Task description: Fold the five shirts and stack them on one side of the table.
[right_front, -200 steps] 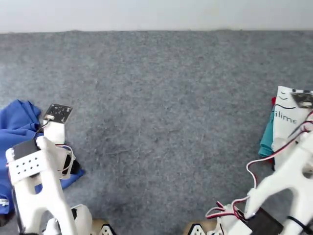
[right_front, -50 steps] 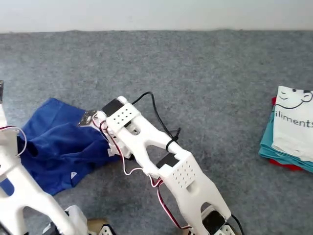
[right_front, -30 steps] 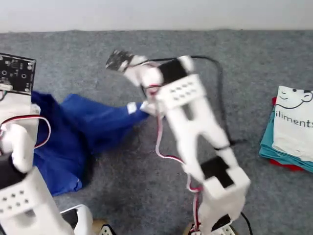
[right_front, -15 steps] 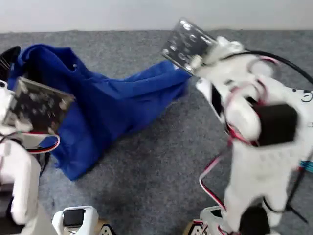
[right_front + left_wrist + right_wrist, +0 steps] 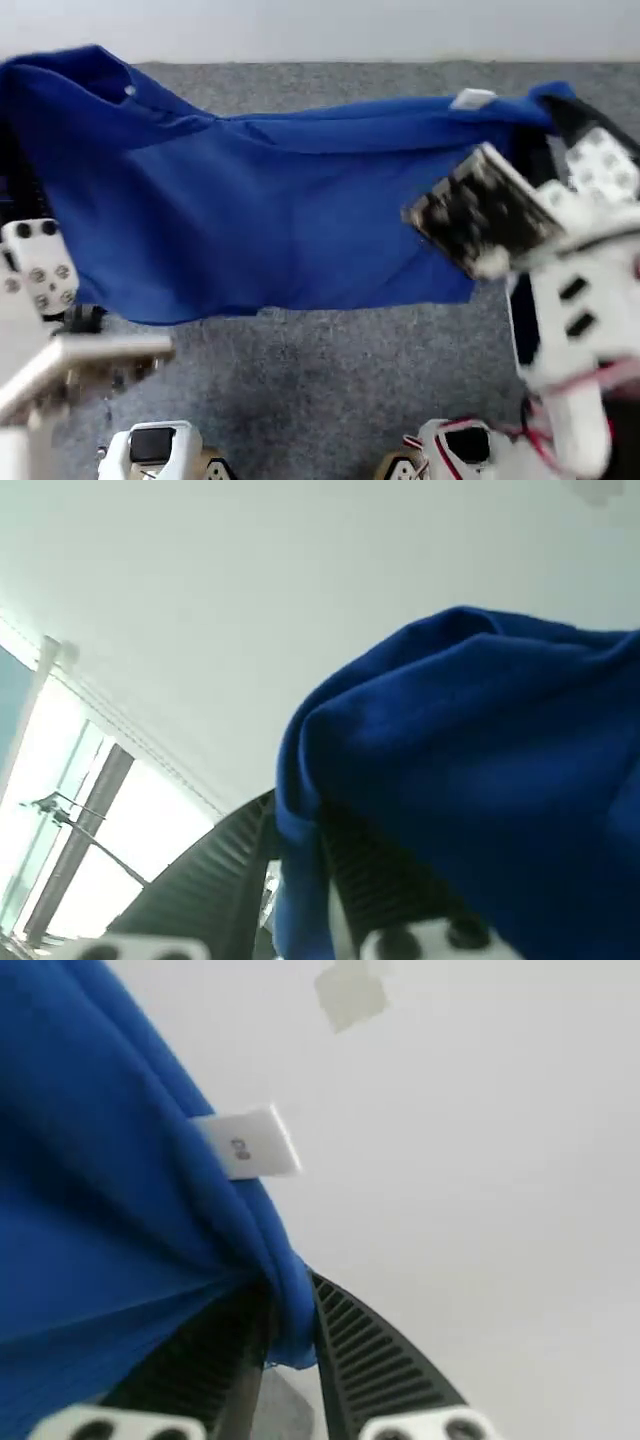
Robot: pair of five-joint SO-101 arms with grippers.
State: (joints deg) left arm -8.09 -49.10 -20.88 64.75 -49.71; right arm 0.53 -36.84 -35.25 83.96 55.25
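blue shirt (image 5: 280, 200): held aloft, stretched over the tabletop (image 5: 330, 380) from left edge to right | left gripper (image 5: 300, 880): clamped on one top corner | right gripper (image 5: 285, 1345): clamped on the other | handling: light, limp, likely sags; grip corners

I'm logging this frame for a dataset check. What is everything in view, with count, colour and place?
Blue fabric shirt: one, blue, held up above the table, spread wide between the two arms.
White sewn-in label: one, white, on the shirt's upper edge near the right arm.
Grey fuzzy table surface: one, grey, beneath the shirt.
Pale wall: one, off-white, beyond the table's far edge.
Left arm: one, white, near left of the table.
Right arm: one, white, near right of the table.
Left end effector: one, black and ribbed, shut on the shirt's edge.
Right end effector: one, black and ribbed, shut on the shirt beside the label.
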